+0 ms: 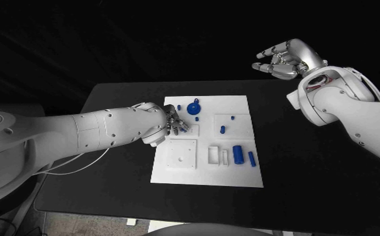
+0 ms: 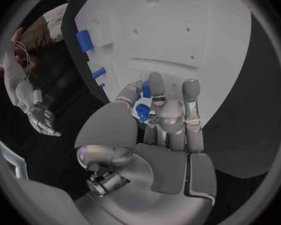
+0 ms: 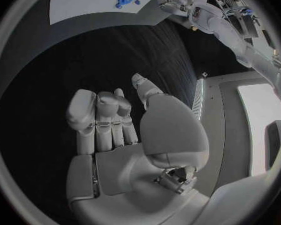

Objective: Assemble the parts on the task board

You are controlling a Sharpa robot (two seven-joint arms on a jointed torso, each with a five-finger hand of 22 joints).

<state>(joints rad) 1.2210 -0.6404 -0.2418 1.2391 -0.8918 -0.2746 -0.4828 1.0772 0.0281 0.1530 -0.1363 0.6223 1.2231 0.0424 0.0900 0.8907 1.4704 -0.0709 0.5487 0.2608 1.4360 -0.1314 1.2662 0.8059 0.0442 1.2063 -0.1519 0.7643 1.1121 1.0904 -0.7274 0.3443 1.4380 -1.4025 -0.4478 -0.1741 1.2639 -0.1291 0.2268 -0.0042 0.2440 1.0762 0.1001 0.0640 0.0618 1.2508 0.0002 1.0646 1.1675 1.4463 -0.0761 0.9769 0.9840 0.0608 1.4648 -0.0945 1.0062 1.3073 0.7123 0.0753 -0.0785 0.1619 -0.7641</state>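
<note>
Black worktop (image 1: 301, 153) carried the white task board (image 1: 207, 137) at centre, left hand on the board, right hand raised clear.

Left hand (image 1: 173, 123) rested on the task board's left edge, fingers (image 2: 158, 97) curled down around a small blue part (image 2: 143, 112) against the board surface; the part was pinched between thumb and fingers. Right hand (image 1: 283, 60) hung well off the task board, beyond its far right corner, fingers curled inward and holding nothing. On the task board: a round blue part (image 1: 194, 108) near the far edge, just beside the left hand; a blue cylinder (image 1: 238, 151) and a slimmer blue bar (image 1: 252, 158) near the right edge, toward the near end.
</note>
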